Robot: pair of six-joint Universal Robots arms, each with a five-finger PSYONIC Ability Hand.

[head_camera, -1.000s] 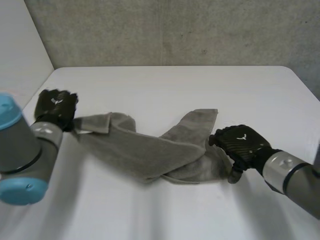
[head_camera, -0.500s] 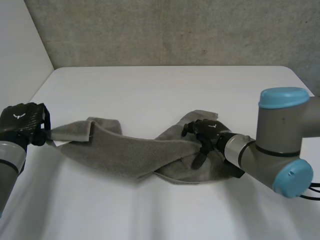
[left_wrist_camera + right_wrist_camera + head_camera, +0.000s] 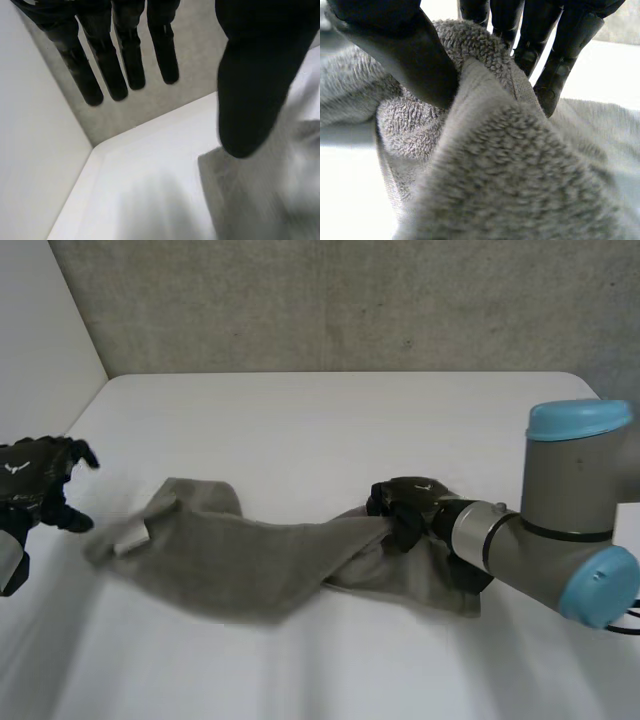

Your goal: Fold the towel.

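Note:
A grey towel (image 3: 250, 550) lies twisted and bunched across the white table (image 3: 330, 420). My right hand (image 3: 405, 502) is at the towel's right part, fingers and thumb pinching a raised fold of it. In the right wrist view the towel (image 3: 485, 165) bulges up between the thumb (image 3: 405, 55) and the fingers (image 3: 560, 45). My left hand (image 3: 35, 485) hovers off the towel's left end with straight spread fingers, holding nothing. In the left wrist view its fingers (image 3: 107, 60) and thumb (image 3: 255, 85) stand apart above the towel's end (image 3: 260, 195).
A grey wall (image 3: 330, 300) runs behind the table, and a white wall (image 3: 40, 330) stands at the left. The table's far left corner (image 3: 100, 150) lies past the left hand's fingertips.
My left hand has let go of the towel's left end, which dropped to the table. My right hand closed on the fold at the towel's right part.

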